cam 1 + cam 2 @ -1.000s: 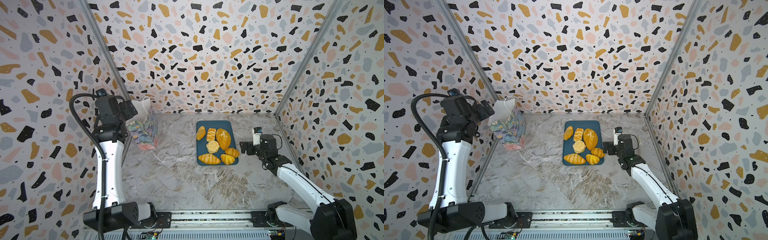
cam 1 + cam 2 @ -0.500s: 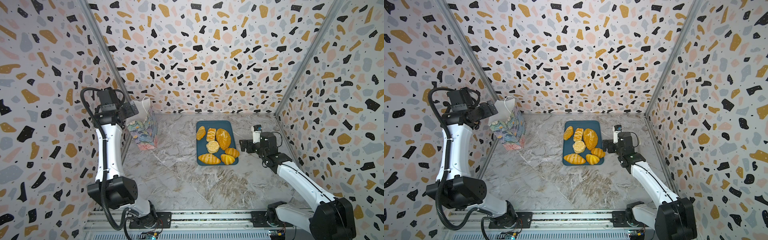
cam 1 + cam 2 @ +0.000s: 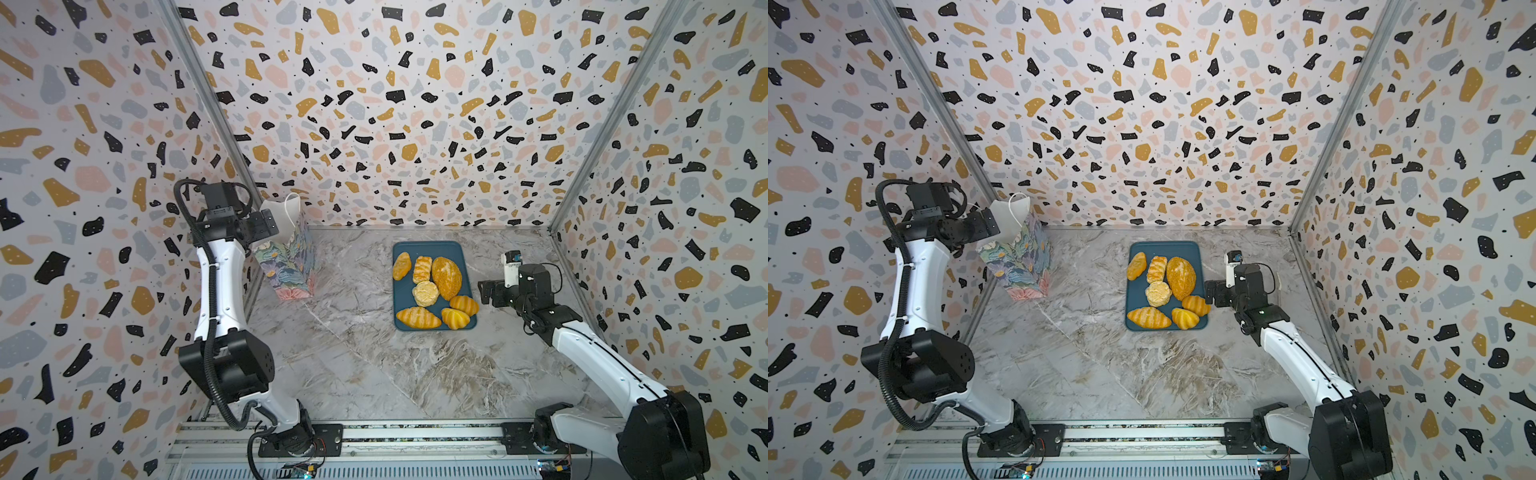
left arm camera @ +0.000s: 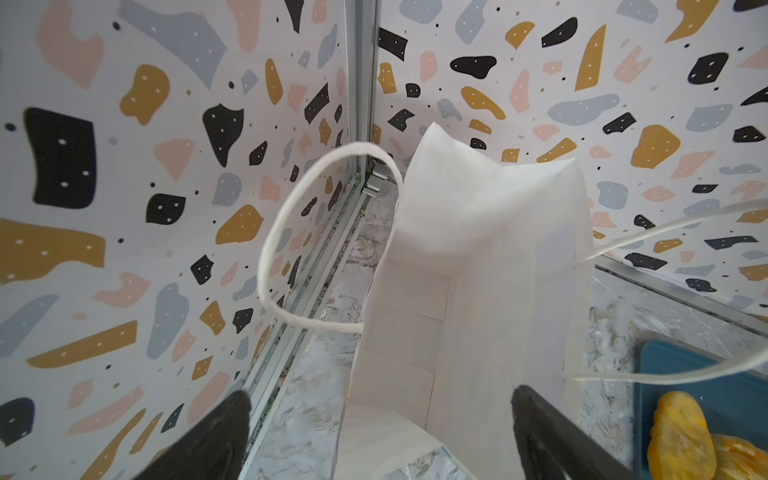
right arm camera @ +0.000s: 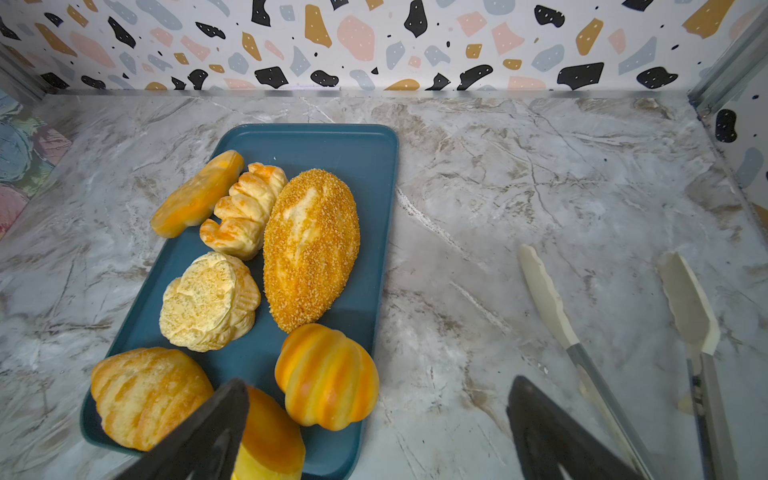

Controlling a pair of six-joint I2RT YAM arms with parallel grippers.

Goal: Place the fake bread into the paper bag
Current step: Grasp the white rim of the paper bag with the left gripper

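Left hand (image 4: 380, 397) gapes at the paper bag (image 4: 478, 249)'s mouth

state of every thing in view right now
paper bag: upright, mouth open, no bread seen inside
blue tray: flat on table
fake bread: all seven on blue tray
tongs: lying on table, arms apart
left gripper: open, empty, at paper bag mouth
right gripper: open, empty, beside blue tray
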